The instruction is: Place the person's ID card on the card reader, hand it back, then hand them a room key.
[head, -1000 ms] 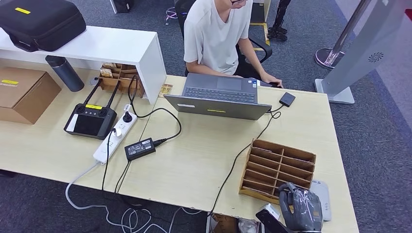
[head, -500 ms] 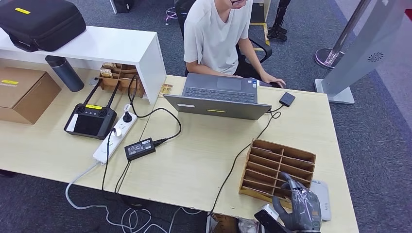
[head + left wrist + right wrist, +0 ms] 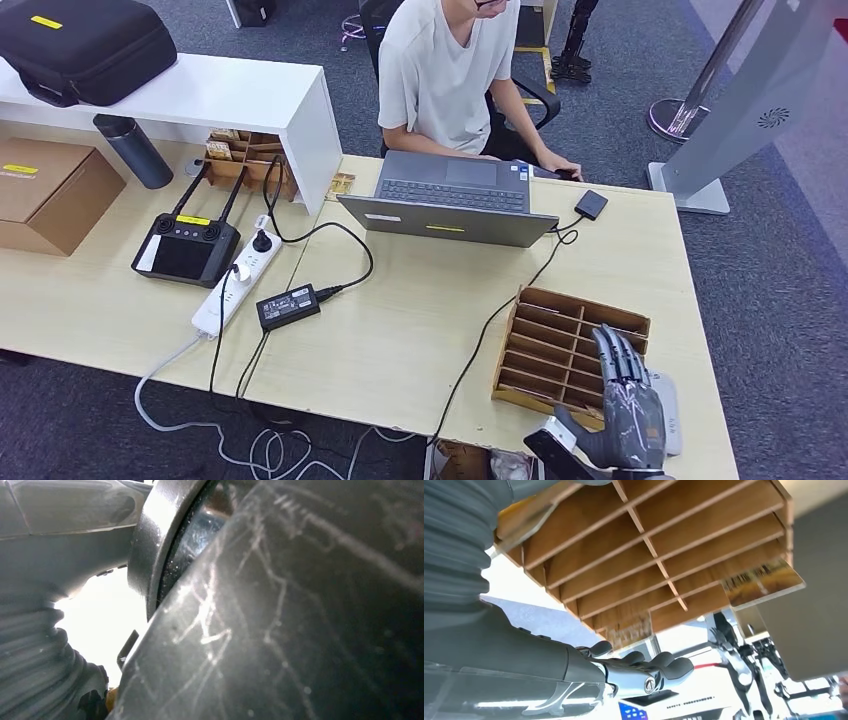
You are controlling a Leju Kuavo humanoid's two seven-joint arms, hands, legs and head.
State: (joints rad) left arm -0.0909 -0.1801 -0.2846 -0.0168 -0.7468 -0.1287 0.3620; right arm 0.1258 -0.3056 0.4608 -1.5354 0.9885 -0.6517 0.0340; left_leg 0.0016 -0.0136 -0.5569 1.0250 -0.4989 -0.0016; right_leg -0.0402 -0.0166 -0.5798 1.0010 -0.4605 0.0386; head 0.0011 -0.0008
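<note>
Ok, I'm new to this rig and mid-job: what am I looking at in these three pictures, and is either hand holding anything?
The wide picture is the robot's head camera, looking down on a desk. The grey right hand reaches with its fingers stretched out over a wooden slotted card rack, holding nothing. A person sits behind a laptop. The right wrist camera sits behind that hand, showing the rack close up with a card sticking out of a slot. The left wrist picture is a blurred close-up; the left hand cannot be judged.
</note>
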